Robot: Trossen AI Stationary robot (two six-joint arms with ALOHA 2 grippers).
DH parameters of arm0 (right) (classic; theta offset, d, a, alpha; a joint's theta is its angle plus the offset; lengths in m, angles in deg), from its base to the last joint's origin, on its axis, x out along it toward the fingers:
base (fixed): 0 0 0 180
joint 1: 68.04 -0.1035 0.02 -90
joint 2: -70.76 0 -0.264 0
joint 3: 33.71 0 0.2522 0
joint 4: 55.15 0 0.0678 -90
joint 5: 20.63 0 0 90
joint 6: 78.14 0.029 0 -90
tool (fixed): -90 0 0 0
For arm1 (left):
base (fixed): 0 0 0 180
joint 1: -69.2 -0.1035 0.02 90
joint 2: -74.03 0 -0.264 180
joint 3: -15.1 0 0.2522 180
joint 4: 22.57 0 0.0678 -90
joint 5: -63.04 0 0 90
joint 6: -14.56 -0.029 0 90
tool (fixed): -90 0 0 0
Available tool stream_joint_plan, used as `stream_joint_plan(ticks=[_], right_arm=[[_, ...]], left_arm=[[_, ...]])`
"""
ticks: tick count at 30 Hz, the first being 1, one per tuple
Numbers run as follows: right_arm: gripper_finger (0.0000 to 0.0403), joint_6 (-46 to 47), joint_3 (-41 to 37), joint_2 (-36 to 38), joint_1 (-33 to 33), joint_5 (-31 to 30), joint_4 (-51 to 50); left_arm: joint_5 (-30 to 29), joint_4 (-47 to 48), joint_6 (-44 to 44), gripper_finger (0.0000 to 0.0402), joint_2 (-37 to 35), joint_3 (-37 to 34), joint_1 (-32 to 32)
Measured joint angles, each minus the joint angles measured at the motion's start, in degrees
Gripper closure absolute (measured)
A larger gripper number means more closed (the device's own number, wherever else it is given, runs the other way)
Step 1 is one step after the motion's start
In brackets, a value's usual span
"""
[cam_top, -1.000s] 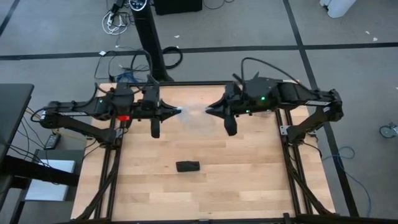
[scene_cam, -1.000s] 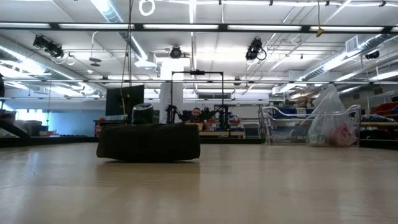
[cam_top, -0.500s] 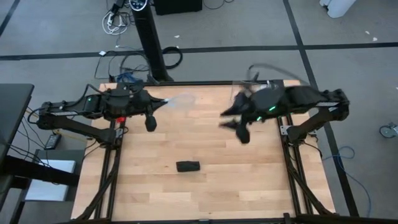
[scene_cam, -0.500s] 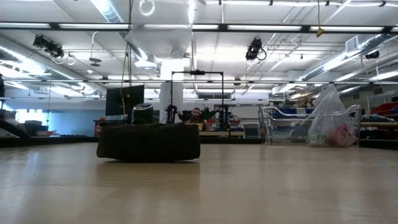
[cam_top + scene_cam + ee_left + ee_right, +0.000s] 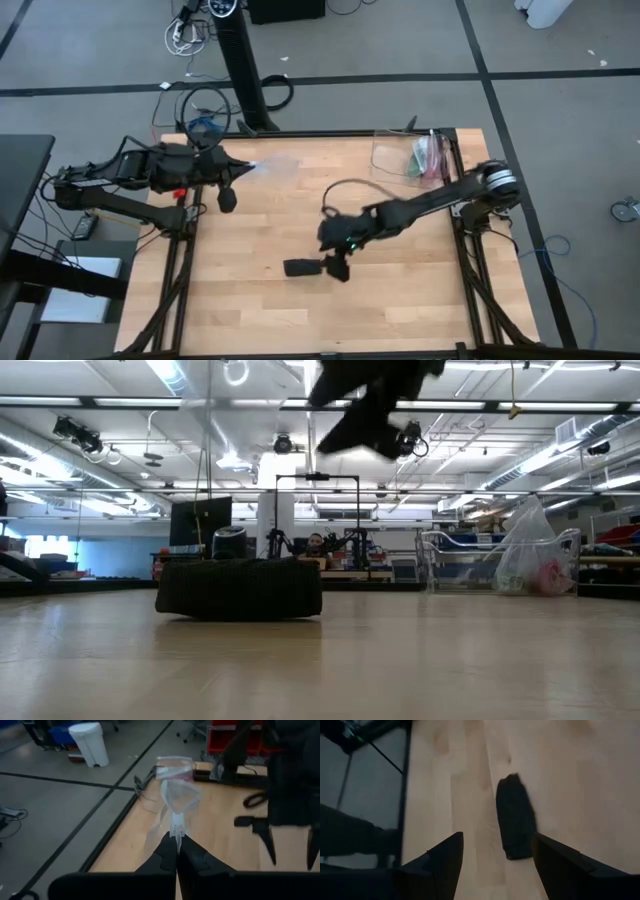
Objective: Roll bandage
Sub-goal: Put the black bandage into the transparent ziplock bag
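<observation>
The left gripper [image 5: 250,168], at the table's [image 5: 400,300] far left, has its jaws closed on a clear bag [image 5: 176,795]. The bandage [image 5: 301,267], rolled, lies mid-table toward the front. Just beside it, the right gripper [image 5: 335,266] hovers with jaws wide, holding nothing.

Bandage [image 5: 301,267]: dark charcoal-black soft fabric, fully wound into a small, short cylinder. Lies on its side on the light wooden desk [image 5: 400,300], in the near-centre part of the surface, long axis running left to right in the high view. Low view shows the roll [image 5: 239,589] resting flat on the wood, slightly flattened, surface matte with a fine weave. Right wrist view: same dark roll [image 5: 515,817], no loose tail visible.
</observation>
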Motion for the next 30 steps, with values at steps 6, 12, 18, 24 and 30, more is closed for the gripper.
stream_joint_plan(ticks=[6,12,18,24,30], right_arm=[[0.0155,-0.1,1.9,-11.8,-1.4,-0.3,7.1],[0.0142,-0.3,6.4,-19.2,-1.6,-5.0,7.2],[0.0142,-0.7,6.9,-21.5,-0.8,-7.2,3.9],[0.0188,-3.2,6.9,-22.4,-0.4,-7.9,2.6],[0.0346,-3.1,6.8,-18.2,-0.4,-8.7,-0.7]], left_arm=[[1.7,2.2,0.3,0.0398,0.0,0.0,0.0],[3.7,2.8,0.3,0.0397,0.0,0.0,0.0],[4.1,4.1,0.0,0.0397,0.0,0.0,0.0],[4.2,5.0,0.0,0.0397,0.0,0.0,0.0],[4.1,5.2,0.8,0.0397,0.0,0.0,0.0]])
